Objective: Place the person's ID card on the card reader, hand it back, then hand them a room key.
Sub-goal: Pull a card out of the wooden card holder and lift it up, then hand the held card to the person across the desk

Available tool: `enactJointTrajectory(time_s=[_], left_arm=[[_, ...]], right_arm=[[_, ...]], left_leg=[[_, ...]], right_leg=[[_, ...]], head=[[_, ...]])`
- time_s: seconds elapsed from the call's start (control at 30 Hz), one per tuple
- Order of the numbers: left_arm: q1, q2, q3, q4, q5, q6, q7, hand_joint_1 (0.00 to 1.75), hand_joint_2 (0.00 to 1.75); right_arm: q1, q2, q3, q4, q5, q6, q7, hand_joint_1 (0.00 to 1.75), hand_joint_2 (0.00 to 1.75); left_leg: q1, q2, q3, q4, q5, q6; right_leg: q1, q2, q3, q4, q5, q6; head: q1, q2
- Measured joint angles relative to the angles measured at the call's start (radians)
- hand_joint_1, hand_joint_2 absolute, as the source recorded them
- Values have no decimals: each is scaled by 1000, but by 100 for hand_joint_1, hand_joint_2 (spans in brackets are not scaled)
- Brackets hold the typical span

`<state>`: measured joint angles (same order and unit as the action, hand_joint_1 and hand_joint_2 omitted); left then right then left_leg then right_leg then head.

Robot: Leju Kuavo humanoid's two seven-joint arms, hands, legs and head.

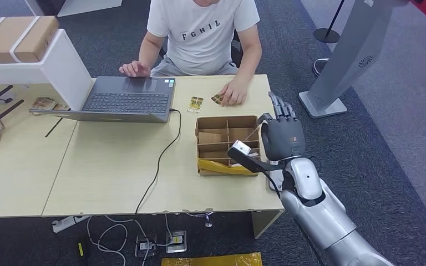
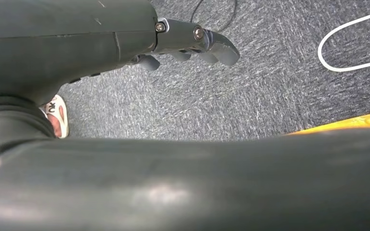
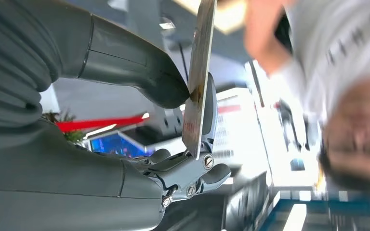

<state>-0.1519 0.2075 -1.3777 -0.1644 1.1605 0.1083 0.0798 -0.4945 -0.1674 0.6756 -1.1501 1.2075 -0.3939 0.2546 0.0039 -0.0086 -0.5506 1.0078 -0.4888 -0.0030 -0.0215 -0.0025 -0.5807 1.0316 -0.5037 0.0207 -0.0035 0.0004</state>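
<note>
My right hand (image 1: 282,134) is raised at the table's right edge, beside a divided cardboard box (image 1: 226,143). In the right wrist view its thumb (image 3: 139,72) and a finger pinch a thin card (image 3: 200,72), seen edge-on and standing upright. The person in a white T-shirt (image 1: 202,33) sits across the table, one hand (image 1: 234,92) resting on a card (image 1: 217,99) lying flat, the other (image 1: 135,68) on the laptop. Another small card (image 1: 194,104) lies near the laptop's corner. My left hand (image 2: 192,45) hangs over the carpet, its fingers loose and holding nothing.
An open grey laptop (image 1: 127,100) stands at the back left of the table, its black cable (image 1: 161,166) running off the front edge. A white stand with a cardboard box (image 1: 16,37) is at far left. A white kiosk base (image 1: 321,104) stands right of the table.
</note>
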Motion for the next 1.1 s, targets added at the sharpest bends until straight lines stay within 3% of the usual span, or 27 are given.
enactJointTrajectory(time_s=[0.23,0.6,1.1], left_arm=[[0,0,-7,0,1,1,0,0,0],[0,-1,-11,0,2,1,0,0,0],[-6,-3,-31,0,-31,4,-2,0,0]], right_arm=[[-42,-52,-111,-211,-28,9,-37,175,175],[-44,-60,-131,-229,-49,-10,-48,175,175],[-264,-49,-105,71,94,97,-9,175,175]], left_leg=[[0,0,0,0,0,0],[0,1,0,0,0,0],[0,0,-1,0,0,0]], right_leg=[[0,0,0,0,0,0],[0,1,0,0,0,0],[0,-1,0,0,0,0]], head=[[0,0],[0,0],[0,0]])
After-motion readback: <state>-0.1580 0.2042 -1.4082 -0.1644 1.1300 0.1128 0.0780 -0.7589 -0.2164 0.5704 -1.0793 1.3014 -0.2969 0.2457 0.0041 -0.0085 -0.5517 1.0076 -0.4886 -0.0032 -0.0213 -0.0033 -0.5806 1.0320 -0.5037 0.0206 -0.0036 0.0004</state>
